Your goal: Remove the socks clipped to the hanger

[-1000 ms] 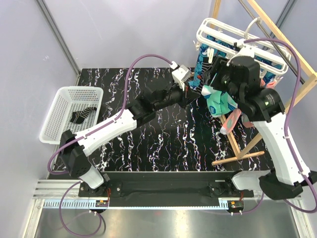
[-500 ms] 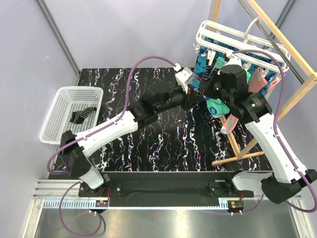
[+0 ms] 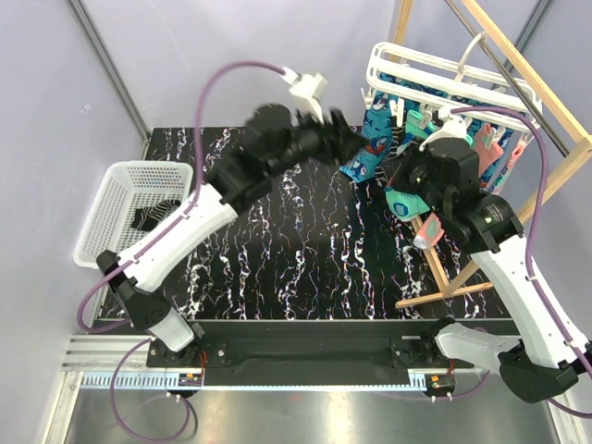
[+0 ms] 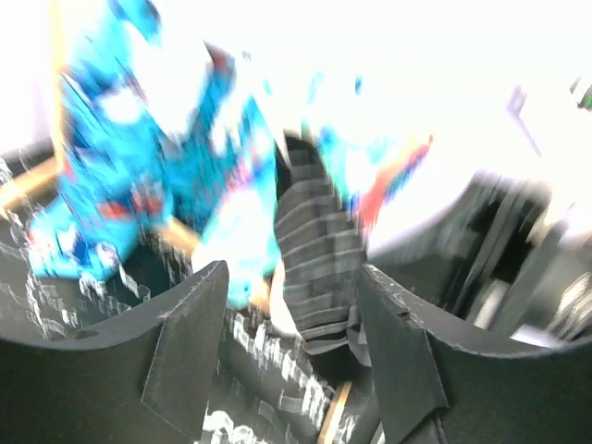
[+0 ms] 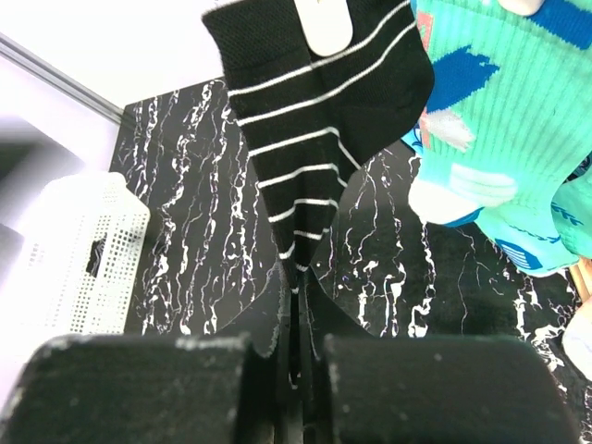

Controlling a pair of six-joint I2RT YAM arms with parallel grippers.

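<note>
The white hanger (image 3: 416, 69) hangs at the back right with several socks clipped under it. A dark striped sock (image 5: 324, 120) dangles from a white clip (image 5: 326, 23). My right gripper (image 5: 294, 314) is shut on the sock's lower tip, and in the top view the right gripper (image 3: 400, 165) sits under the hanger. A mint-green sock (image 5: 499, 111) hangs just right of it. My left gripper (image 3: 344, 139) stands open and empty beside the blue shark sock (image 3: 365, 157). In the blurred left wrist view, the left gripper (image 4: 291, 277) faces the striped sock (image 4: 314, 250) from a short distance.
A white basket (image 3: 120, 176) at the table's left edge holds one dark sock (image 3: 153, 215). The light wooden frame (image 3: 518, 55) carries the hanger and its feet rest on the right of the black marbled table (image 3: 277, 259). A salmon-pink sock (image 3: 430, 227) hangs low.
My left gripper has opened and moved up, close beside the socks. My right gripper has shut on the striped sock's lower end.
</note>
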